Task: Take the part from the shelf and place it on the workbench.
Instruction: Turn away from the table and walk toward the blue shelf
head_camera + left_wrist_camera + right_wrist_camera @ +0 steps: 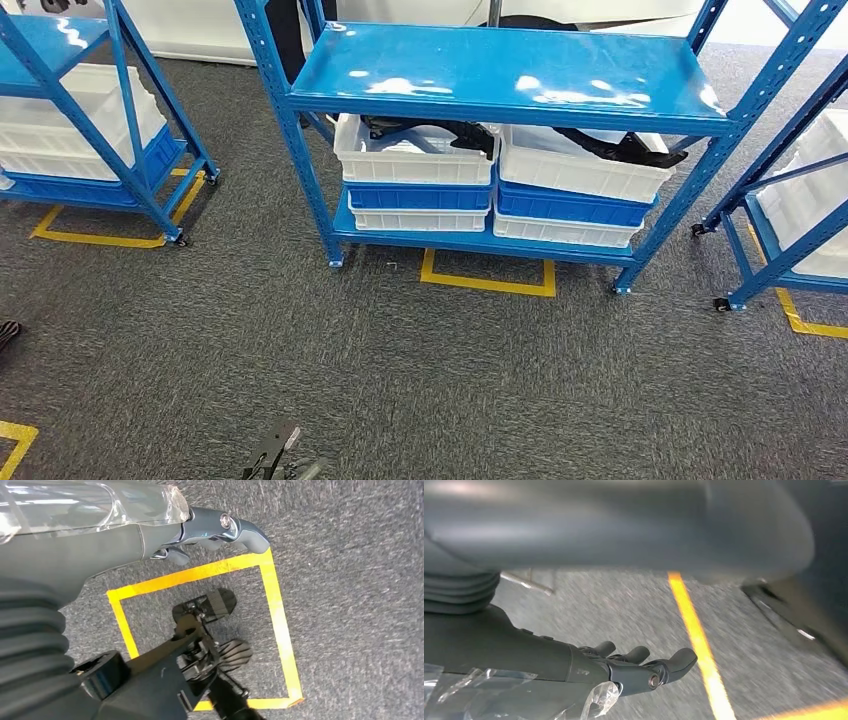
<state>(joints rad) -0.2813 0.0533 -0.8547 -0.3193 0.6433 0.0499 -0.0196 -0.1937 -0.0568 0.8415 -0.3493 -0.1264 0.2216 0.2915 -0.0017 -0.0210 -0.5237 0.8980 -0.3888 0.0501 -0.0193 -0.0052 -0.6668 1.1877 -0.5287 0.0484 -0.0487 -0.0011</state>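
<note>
I face the blue shelf (480, 85) across grey carpet; the black part (430, 133) lies in its right white bin (415, 163), well apart from me. My left hand (210, 532) and right hand (639, 667) hang low, fingers loosely apart, holding nothing. I should walk closer before reaching. I read no labels or writing

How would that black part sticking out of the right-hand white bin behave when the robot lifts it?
The black part looks like rigid moulded plastic, so probably stiff, not floppy. It is long and irregular, overhanging the white bin, so it may swing or snag on the rim. Probably light for its size.
</note>
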